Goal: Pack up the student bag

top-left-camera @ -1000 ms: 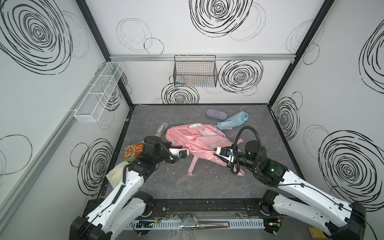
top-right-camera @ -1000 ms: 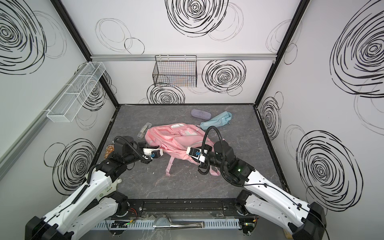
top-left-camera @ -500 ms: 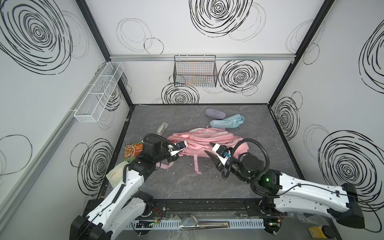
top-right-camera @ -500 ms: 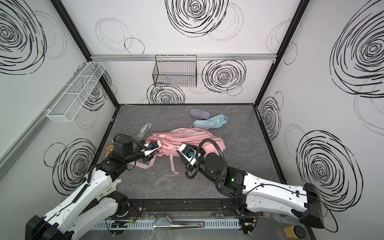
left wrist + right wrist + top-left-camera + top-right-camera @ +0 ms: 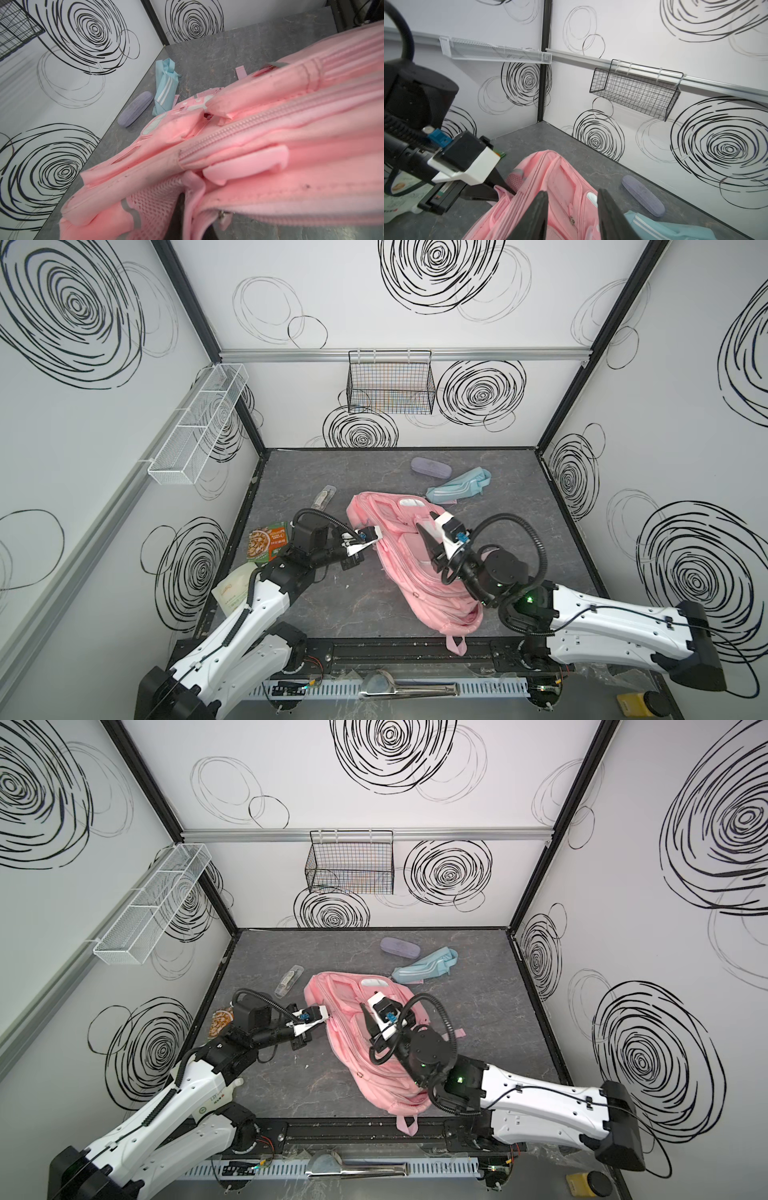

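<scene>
Pink fabric backpack (image 5: 415, 572), over mid-worktop (image 5: 332, 605): left hand (image 5: 505, 193) pinched closed on its edge; right hand (image 5: 572, 199) half-open above, gripping nothing.

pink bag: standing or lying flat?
Neither: the bag is held up at a tilt, front pockets up, top loop over the near edge. The left pincer pinches its side.
</scene>
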